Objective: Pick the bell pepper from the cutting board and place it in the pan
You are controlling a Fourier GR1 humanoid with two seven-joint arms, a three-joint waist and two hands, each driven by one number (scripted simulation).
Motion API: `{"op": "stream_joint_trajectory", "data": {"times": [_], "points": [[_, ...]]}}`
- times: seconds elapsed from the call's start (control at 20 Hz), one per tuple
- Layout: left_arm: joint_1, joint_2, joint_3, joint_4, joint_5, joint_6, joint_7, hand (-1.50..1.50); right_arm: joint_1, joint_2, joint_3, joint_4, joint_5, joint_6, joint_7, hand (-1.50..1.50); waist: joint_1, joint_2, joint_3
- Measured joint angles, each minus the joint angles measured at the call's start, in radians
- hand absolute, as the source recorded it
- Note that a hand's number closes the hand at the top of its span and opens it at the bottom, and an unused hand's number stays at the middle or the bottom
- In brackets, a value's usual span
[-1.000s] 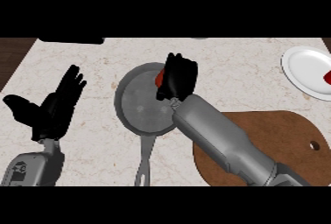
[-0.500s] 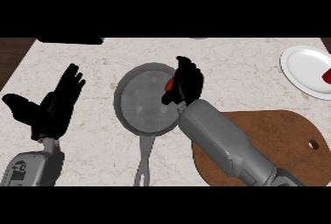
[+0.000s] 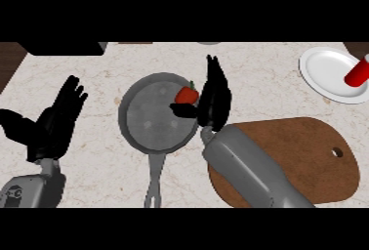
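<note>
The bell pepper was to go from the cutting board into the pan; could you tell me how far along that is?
Done: the bell pepper is off the cutting board and lies at the right side of the pan. In hand: the right hand stands beside it, fingers straight; whether they touch, I cannot tell. Left: drawing that hand away. The left hand rests open at the view's left.

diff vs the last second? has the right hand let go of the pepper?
The right hand shifted slightly right over the pan and its fingers straightened from their curl round the bell pepper, which now shows uncovered in the pan's right side, beside the palm. Whether the thumb touches it is unclear. Left hand, open at the left, cutting board and plate stayed put.
</note>
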Motion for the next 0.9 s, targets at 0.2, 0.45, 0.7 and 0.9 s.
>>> {"op": "stream_joint_trajectory", "data": {"times": [0.2,0.45,0.7,0.9], "points": [[0.02,0.01,0.016,-0.011,0.007,-0.003,0.004,0.0,0.153,-0.036,0.001,-0.221,-0.038,-0.041,-0.063,-1.5,-0.017,-0.004,0.0],[0.042,-0.002,0.012,-0.025,0.004,-0.001,-0.001,0.0,0.397,-0.116,0.063,-0.534,-0.115,-0.072,-0.154,-1.5,-0.023,-0.005,0.0],[0.043,-0.008,-0.002,-0.056,-0.011,0.007,0.02,0.0,0.644,-0.232,0.136,-0.793,-0.137,-0.086,-0.245,-1.5,-0.017,-0.003,0.0],[0.029,-0.016,-0.002,-0.04,-0.025,0.007,0.016,0.0,0.767,-0.265,0.147,-0.897,-0.098,-0.075,-0.273,-1.5,-0.01,0.0,-0.001]]}}
